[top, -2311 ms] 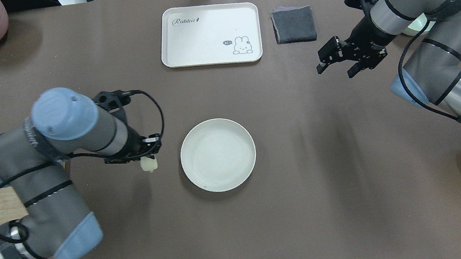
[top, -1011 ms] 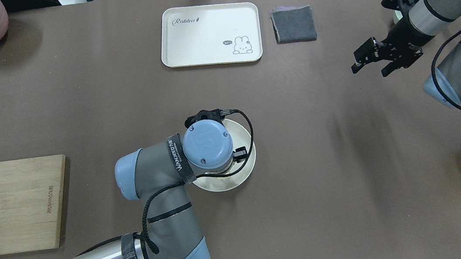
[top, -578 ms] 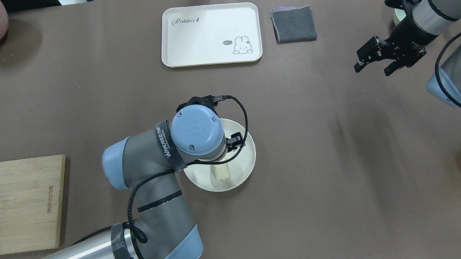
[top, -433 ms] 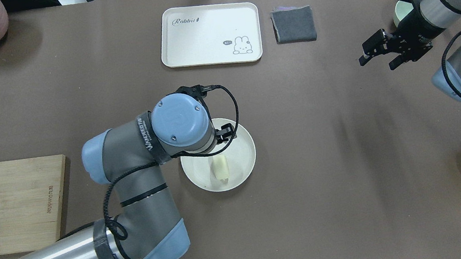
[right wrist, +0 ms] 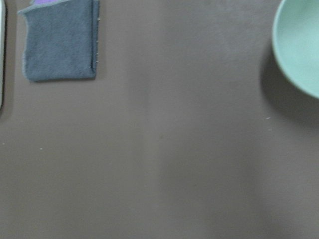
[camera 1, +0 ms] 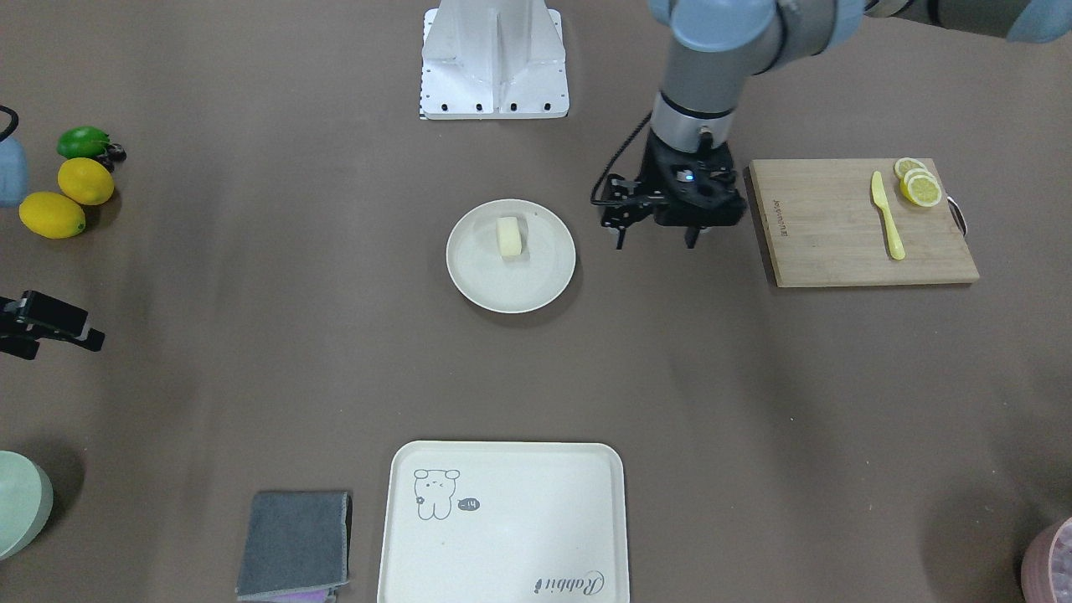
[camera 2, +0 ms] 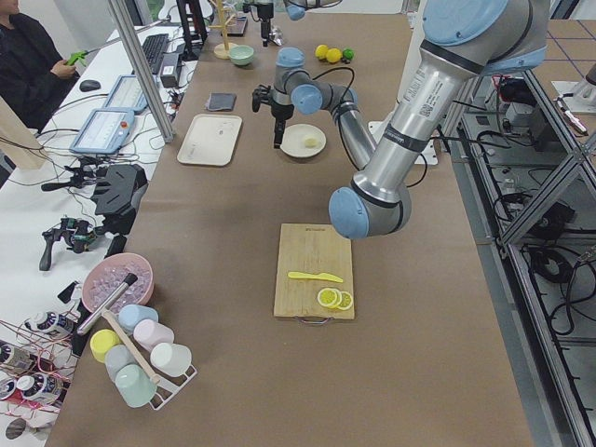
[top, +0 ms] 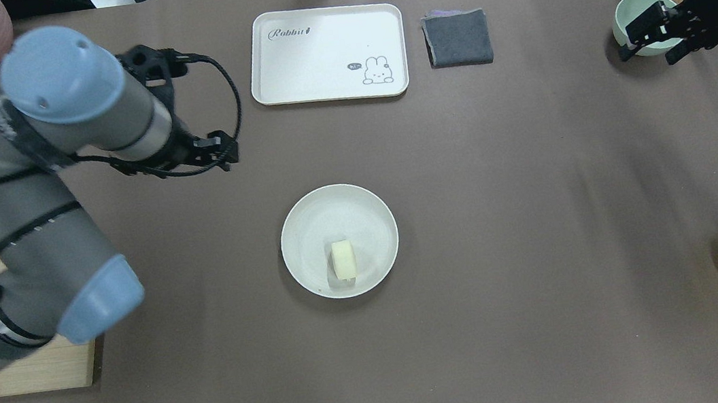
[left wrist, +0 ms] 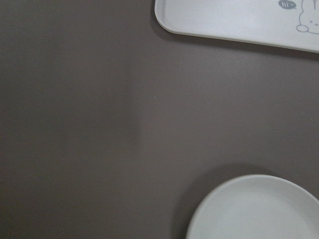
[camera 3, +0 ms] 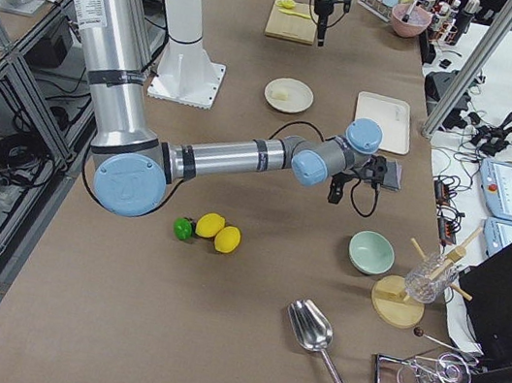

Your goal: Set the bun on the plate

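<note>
Left gripper (camera 1: 655, 241) spread wide, empty, well clear of the plate (top: 363, 211) — only a jolt could roll the bun (top: 343, 260) off.

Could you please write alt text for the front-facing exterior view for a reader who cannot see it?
A small pale bun lies on a round cream plate mid-table. The left gripper hangs open and empty beside the plate, near a wooden cutting board.

The bun (top: 343, 260) lies on the plate (top: 364, 218). The plate sits right of the left pincer (camera 1: 656, 239), the cutting board (camera 1: 829, 239) left of it, both apart.
</note>
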### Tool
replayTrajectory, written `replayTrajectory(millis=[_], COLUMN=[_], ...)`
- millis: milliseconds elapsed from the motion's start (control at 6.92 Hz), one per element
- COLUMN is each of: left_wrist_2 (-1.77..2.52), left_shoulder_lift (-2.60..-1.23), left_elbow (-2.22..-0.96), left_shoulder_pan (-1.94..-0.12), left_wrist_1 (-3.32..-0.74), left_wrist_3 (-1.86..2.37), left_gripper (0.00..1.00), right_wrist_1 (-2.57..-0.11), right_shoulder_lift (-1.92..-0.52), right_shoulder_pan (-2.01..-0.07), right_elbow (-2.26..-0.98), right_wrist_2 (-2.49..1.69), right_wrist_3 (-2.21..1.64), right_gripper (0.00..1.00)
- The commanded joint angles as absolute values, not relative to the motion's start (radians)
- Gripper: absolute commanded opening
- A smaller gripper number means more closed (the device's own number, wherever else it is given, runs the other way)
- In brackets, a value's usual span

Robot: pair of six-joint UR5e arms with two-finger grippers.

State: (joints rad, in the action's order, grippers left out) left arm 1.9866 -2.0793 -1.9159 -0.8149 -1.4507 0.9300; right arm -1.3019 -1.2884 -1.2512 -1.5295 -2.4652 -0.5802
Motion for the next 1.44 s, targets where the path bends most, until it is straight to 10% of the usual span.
replayTrajectory(millis=[0,1300], left_wrist_2=[2.283,2.368], left_shoulder_lift=[-1.857,-1.580], left_elbow=[-1.892,-1.686], left_shoulder_pan=[-1.173,-1.526], left_wrist_1=[-1.445,-1.483], left_wrist_3=[0.380,0.048], left_gripper=[0.97,0.97], right_wrist_1=[-1.507,-1.534], right_shoulder_lift=[-1.323,-1.471], right_shoulder_pan=[-1.401,-1.520], right_elbow=[-1.537,-1.566], right_wrist_2=[-2.415,-2.307], right_wrist_3=[-0.206,0.130], right_gripper=[1.00,1.00])
